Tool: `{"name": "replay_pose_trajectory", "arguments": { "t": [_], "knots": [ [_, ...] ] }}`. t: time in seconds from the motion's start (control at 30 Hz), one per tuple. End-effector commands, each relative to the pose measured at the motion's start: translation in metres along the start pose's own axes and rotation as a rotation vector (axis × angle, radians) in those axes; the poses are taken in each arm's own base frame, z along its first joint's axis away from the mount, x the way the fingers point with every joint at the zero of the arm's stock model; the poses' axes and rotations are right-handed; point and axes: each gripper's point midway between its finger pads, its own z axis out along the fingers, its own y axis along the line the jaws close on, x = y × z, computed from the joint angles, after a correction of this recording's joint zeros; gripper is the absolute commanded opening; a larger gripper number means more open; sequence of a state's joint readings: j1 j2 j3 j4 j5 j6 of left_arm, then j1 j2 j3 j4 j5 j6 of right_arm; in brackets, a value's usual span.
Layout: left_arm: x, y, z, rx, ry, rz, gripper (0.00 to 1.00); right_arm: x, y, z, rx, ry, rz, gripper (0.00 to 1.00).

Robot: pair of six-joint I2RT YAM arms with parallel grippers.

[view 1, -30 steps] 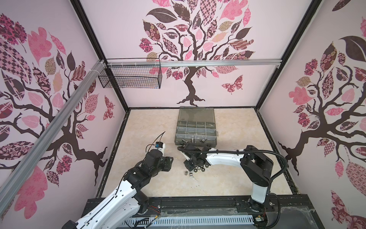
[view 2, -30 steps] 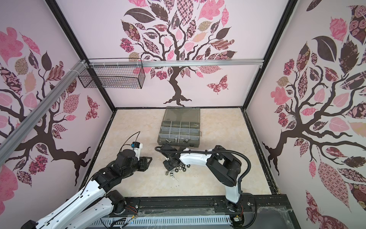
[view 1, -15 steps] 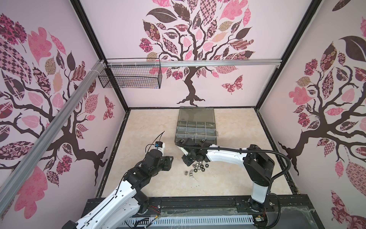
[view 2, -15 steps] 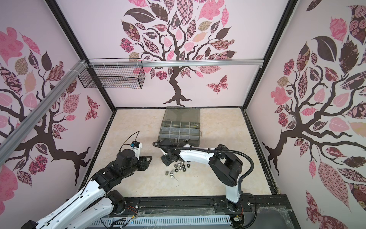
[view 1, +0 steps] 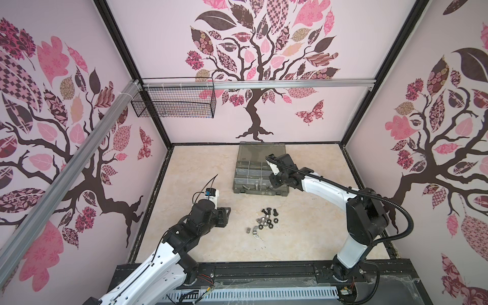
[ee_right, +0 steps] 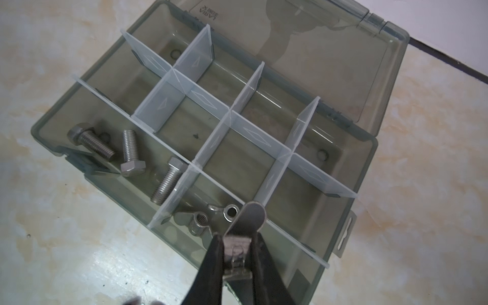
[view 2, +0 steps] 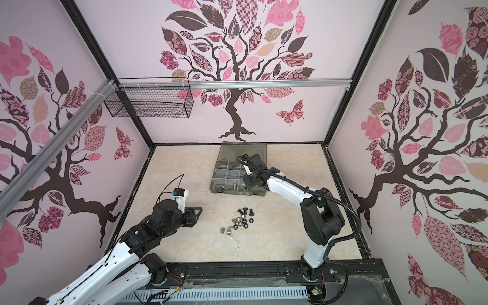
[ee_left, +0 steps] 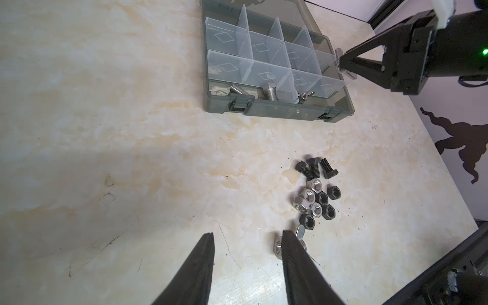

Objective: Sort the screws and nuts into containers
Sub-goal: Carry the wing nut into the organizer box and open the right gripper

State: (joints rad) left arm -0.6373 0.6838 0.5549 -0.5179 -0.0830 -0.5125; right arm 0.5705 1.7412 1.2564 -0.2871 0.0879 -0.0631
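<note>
My right gripper (ee_right: 237,237) is shut on a silver wing nut (ee_right: 248,219) and hangs over the front row of the containers (ee_right: 211,105), in the dark organizer case (view 1: 260,194). Two wing nuts (ee_right: 200,220) lie in the compartment below it. Three silver screws (ee_right: 130,151) lie in the compartment beside that one. On the table, black screws (ee_left: 315,167) and a cluster of silver and black nuts (ee_left: 315,202) form a pile (view 1: 266,220). My left gripper (ee_left: 247,235) is open above bare table, left of the pile.
The case's smoky lid (view 1: 261,151) lies open toward the back wall. A black wire basket (view 1: 173,103) hangs high on the back left. Walls close in the table on three sides, and a black rail (view 1: 264,272) runs along the front.
My right gripper has gone from the pile up and back to the case, carrying the wing nut. The left arm has stayed still.
</note>
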Motion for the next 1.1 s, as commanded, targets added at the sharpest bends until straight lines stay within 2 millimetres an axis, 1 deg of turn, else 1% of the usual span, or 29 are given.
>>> {"name": "replay_pose_trajectory", "arguments": {
  "t": [0.0,0.1,0.17,0.27,0.37,0.57,0.67,0.83,1.07],
  "knots": [
    [0.005,0.002,0.003,0.001,0.008,0.001,0.45,0.003,0.004,0.011,-0.003,0.005,-0.048,0.2],
    [0.008,0.002,0.004,0.005,0.017,-0.001,0.45,0.008,0.005,0.021,0.0,0.018,-0.044,0.21],
    [0.01,0.003,0.004,0.004,0.023,-0.001,0.45,0.011,0.006,0.025,-0.005,0.032,-0.041,0.24],
    [0.01,0.003,0.004,0.006,0.024,-0.002,0.45,0.012,0.005,0.025,-0.002,0.035,-0.033,0.33],
    [0.009,0.002,0.004,0.008,0.022,-0.001,0.45,0.006,0.003,0.017,0.004,0.012,-0.031,0.38],
    [0.01,0.001,0.006,0.006,0.035,0.002,0.45,-0.011,0.0,-0.008,0.008,-0.049,-0.006,0.42],
    [0.011,0.0,0.006,0.015,0.04,0.003,0.45,-0.014,0.002,-0.021,-0.012,-0.077,0.022,0.44],
    [0.016,-0.001,0.007,0.015,0.075,0.018,0.45,-0.01,0.007,-0.037,-0.053,-0.119,0.071,0.45],
    [0.022,-0.002,0.007,0.02,0.111,0.021,0.44,-0.001,0.013,-0.043,-0.103,-0.131,0.123,0.46]
  ]
}}
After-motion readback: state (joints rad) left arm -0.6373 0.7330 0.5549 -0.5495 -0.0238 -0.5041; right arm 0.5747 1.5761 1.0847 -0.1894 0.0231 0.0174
